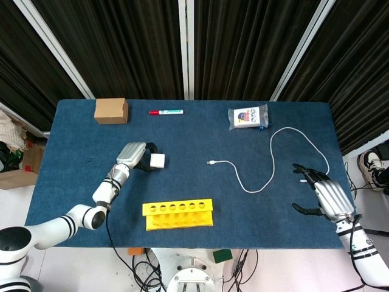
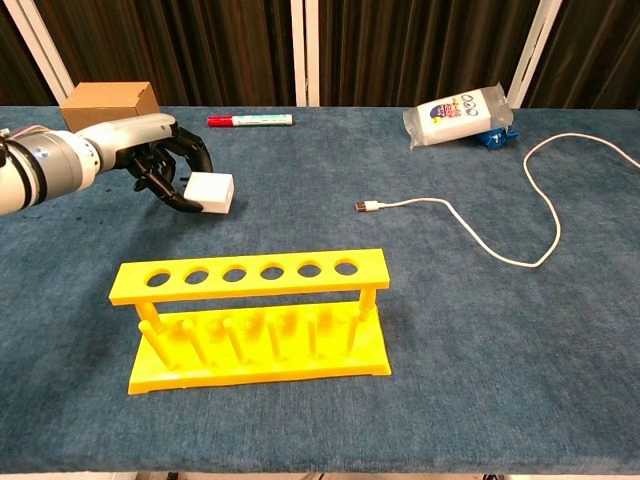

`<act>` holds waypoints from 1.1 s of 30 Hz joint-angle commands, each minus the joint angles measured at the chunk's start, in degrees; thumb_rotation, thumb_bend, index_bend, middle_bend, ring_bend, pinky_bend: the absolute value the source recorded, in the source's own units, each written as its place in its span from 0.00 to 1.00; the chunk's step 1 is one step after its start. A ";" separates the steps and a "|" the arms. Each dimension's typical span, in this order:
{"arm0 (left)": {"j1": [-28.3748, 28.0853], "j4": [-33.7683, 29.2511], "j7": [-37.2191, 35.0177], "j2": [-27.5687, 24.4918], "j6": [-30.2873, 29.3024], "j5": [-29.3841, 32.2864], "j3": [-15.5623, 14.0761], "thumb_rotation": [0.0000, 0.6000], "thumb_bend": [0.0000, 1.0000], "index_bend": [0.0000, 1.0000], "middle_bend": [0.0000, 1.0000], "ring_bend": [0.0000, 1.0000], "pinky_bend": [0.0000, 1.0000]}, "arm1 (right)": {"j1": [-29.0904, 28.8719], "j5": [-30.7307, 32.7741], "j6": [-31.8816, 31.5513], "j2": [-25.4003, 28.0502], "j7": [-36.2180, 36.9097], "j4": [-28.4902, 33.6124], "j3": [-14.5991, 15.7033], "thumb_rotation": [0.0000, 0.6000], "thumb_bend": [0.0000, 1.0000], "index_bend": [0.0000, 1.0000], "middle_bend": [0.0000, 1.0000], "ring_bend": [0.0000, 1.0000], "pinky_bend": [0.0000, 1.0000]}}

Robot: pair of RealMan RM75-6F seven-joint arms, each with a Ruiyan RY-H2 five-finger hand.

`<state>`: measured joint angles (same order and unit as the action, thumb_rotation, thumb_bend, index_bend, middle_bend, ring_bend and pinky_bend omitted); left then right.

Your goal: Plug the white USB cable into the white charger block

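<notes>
From the head view, the left hand (image 1: 135,156) grips the white charger block (image 1: 157,160) on the desk (image 1: 194,134). The right hand (image 1: 322,194) waits with fingers spread, holding nothing, near the white USB cable (image 1: 267,176).

From the chest view, the block looks just picked up; next, I think, comes grabbing the cable's plug (image 2: 366,207).

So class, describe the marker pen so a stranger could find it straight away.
Start at the blue table's far edge by the curtains. Right of the brown cardboard box lies the marker pen. It alone is thin, with a white barrel and red cap.
</notes>
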<state>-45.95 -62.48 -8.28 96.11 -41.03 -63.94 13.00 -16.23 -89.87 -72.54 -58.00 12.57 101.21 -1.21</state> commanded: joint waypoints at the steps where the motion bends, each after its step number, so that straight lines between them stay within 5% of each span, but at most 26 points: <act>1: 0.77 -4.24 2.18 -1.64 -1.48 2.16 0.87 1.00 0.19 0.62 0.57 0.69 0.78 | -1.89 0.54 1.70 0.03 -1.91 1.08 -1.46 1.00 0.18 0.16 0.25 0.19 0.27; 7: 1.58 -12.78 4.64 -4.02 -3.50 6.50 2.56 1.00 0.20 0.62 0.57 0.69 0.78 | -9.64 6.11 9.52 -1.92 -9.17 3.09 -7.24 1.00 0.20 0.18 0.29 0.24 0.39; 15: 1.12 -17.75 8.32 -3.28 -6.58 10.11 3.55 1.00 0.21 0.62 0.57 0.69 0.78 | -23.52 23.14 20.57 -13.28 -28.97 -2.33 -14.03 1.00 0.22 0.26 0.38 0.39 0.58; 23: 0.10 -19.45 11.85 -2.80 -8.41 11.50 3.78 1.00 0.20 0.62 0.57 0.69 0.79 | -34.08 42.15 21.79 -25.92 -47.96 -11.07 -14.05 1.00 0.30 0.35 0.37 0.39 0.58; 33: -0.56 -19.02 12.06 -2.46 -7.54 12.44 3.63 1.00 0.20 0.62 0.57 0.69 0.79 | -44.95 64.90 22.09 -35.64 -62.00 -19.83 -12.28 1.00 0.32 0.37 0.30 0.26 0.40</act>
<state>-46.49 -81.57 3.85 93.63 -48.63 -51.47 16.66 -57.19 -30.18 -50.53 -89.83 -45.25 85.08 -14.01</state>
